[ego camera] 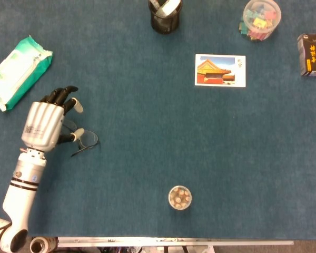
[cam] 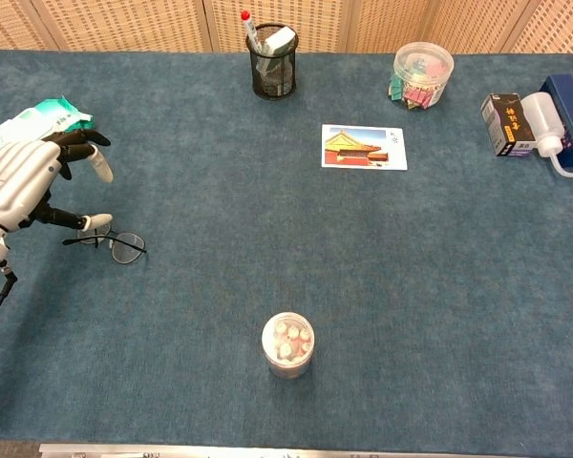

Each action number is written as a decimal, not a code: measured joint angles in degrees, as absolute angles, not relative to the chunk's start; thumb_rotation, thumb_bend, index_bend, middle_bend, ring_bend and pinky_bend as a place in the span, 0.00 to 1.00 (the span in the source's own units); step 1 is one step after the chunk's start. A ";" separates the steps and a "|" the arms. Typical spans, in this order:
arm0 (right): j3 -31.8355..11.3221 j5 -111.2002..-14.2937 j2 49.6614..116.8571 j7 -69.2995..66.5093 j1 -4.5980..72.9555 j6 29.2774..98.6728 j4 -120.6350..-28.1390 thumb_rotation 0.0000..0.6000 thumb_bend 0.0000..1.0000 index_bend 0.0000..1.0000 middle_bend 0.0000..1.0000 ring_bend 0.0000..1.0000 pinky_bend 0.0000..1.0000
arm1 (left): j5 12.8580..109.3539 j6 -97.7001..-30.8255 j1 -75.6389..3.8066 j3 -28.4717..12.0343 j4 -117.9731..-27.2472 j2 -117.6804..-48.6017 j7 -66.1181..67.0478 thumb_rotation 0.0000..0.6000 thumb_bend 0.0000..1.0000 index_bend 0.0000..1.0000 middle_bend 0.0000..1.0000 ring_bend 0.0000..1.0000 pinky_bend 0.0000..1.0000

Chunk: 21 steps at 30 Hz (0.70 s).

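Head view: left hand (ego camera: 43, 124) over the glasses (ego camera: 83, 139), near left edge of surface (ego camera: 147, 132).
Left hand state: fingers spread wide, thumb tip at the glasses frame; contact or grip cannot be told, no clear hold visible.
Chest view: same left hand (cam: 19, 183) above the glasses (cam: 115, 245), one lens showing past the thumb, a temple arm sticking out.
Right hand: out of both views.
Wipes pack (ego camera: 18, 71): far left corner area, just beyond the hand, apart from it.
Pen holder (ego camera: 164, 14): far edge, middle, black mesh.
Postcard (ego camera: 220, 70): flat, right of centre toward far edge.
Clip tub (ego camera: 260, 18): far edge, right of the pen holder.
Black box (ego camera: 310, 54): right edge.
Small jar (ego camera: 179, 197): near edge, centre, upright.
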<state>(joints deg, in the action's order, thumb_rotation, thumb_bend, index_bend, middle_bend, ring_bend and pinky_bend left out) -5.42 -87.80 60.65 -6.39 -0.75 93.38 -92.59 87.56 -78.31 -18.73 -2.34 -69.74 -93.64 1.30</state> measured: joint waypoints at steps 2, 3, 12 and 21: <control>-5.44 -87.81 60.62 -6.49 -0.79 93.45 -92.58 1.00 0.00 0.66 0.48 0.40 0.69 | 87.65 -77.98 -18.75 -2.01 -69.22 -93.99 1.48 1.00 0.00 0.47 0.24 0.25 0.44; -5.44 -87.82 60.61 -6.52 -0.80 93.46 -92.59 1.00 0.00 0.66 0.48 0.40 0.69 | 87.72 -77.78 -18.76 -1.82 -68.89 -94.20 1.65 1.00 0.00 0.47 0.24 0.25 0.44; -5.43 -87.96 60.58 -6.55 -0.89 93.62 -92.63 1.00 0.00 0.66 0.48 0.40 0.69 | 87.76 -76.19 -19.11 -1.16 -66.41 -95.59 2.68 1.00 0.00 0.47 0.24 0.25 0.44; -5.46 -87.90 60.56 -6.56 -0.90 93.59 -92.62 1.00 0.00 0.66 0.48 0.40 0.69 | 87.37 -74.80 -19.44 -0.93 -64.31 -96.89 2.76 1.00 0.00 0.47 0.24 0.25 0.44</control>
